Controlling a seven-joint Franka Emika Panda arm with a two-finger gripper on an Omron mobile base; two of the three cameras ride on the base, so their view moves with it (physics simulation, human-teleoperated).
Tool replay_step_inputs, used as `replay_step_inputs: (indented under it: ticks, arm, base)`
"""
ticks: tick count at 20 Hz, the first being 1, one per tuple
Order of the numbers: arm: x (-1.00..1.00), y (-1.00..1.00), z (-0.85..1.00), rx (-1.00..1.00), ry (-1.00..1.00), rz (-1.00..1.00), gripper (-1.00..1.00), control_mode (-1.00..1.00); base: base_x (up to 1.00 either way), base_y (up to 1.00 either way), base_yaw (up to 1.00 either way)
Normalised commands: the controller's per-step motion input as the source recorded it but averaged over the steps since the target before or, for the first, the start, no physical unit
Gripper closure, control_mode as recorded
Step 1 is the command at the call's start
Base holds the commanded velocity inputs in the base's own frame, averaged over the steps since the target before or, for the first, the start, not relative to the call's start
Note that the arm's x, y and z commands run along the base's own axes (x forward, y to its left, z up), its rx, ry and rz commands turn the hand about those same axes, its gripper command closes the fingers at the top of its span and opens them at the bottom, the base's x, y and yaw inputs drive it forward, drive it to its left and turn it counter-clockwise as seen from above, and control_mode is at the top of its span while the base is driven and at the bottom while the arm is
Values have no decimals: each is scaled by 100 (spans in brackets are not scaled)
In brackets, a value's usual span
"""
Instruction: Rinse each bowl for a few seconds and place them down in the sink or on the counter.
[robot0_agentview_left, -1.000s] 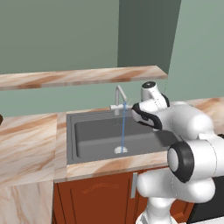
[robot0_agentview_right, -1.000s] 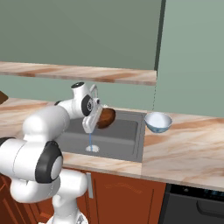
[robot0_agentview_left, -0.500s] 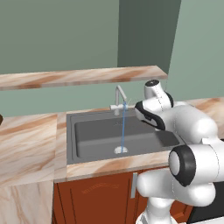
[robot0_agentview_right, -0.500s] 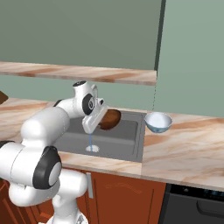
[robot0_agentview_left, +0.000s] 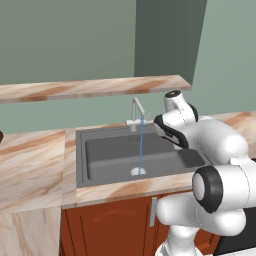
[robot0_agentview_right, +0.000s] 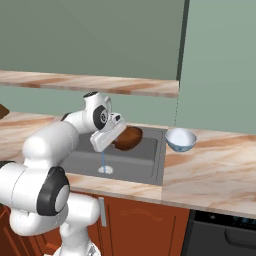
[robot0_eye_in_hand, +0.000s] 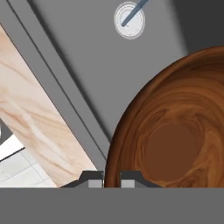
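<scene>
My gripper (robot0_agentview_right: 116, 134) is shut on the rim of a brown wooden bowl (robot0_agentview_right: 129, 138), held tilted above the right part of the dark grey sink (robot0_agentview_right: 142, 161). In the hand view the bowl (robot0_eye_in_hand: 175, 135) fills the right side, with its rim pinched between my gripper (robot0_eye_in_hand: 111, 179) tips and the sink floor (robot0_eye_in_hand: 83, 65) below it. A pale blue-grey bowl (robot0_agentview_right: 180, 139) stands upright on the marble counter (robot0_agentview_right: 215, 170) just right of the sink. Water (robot0_agentview_left: 141, 145) runs from the faucet (robot0_agentview_left: 136, 108) onto the drain (robot0_agentview_left: 138, 171), left of the held bowl.
A narrow marble shelf (robot0_agentview_left: 95, 88) runs along the wall above the sink. Counter (robot0_agentview_left: 30, 160) stretches left of the basin. A dark appliance front (robot0_agentview_right: 220, 232) sits below the counter at the right.
The arm has carried the brown bowl a little to the right, away from the water stream. The pale bowl has not moved.
</scene>
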Motion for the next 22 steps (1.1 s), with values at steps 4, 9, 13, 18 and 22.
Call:
replay_step_inputs:
  ticks: [4,9,13,18,22]
  arm:
    - [-5,-7,6,-1,-2,-19,100,-100]
    - [-6,-12,8,0,-1,-18,100,-100]
    - [-7,-19,12,0,-1,-16,100,-100]
    - [-10,-23,7,0,-1,-14,100,-100]
    - [-14,-25,3,1,-1,-12,100,-100]
  base:
    - [0,0,0]
    - [0,0,0]
    - [0,0,0]
    - [0,0,0]
    - [0,0,0]
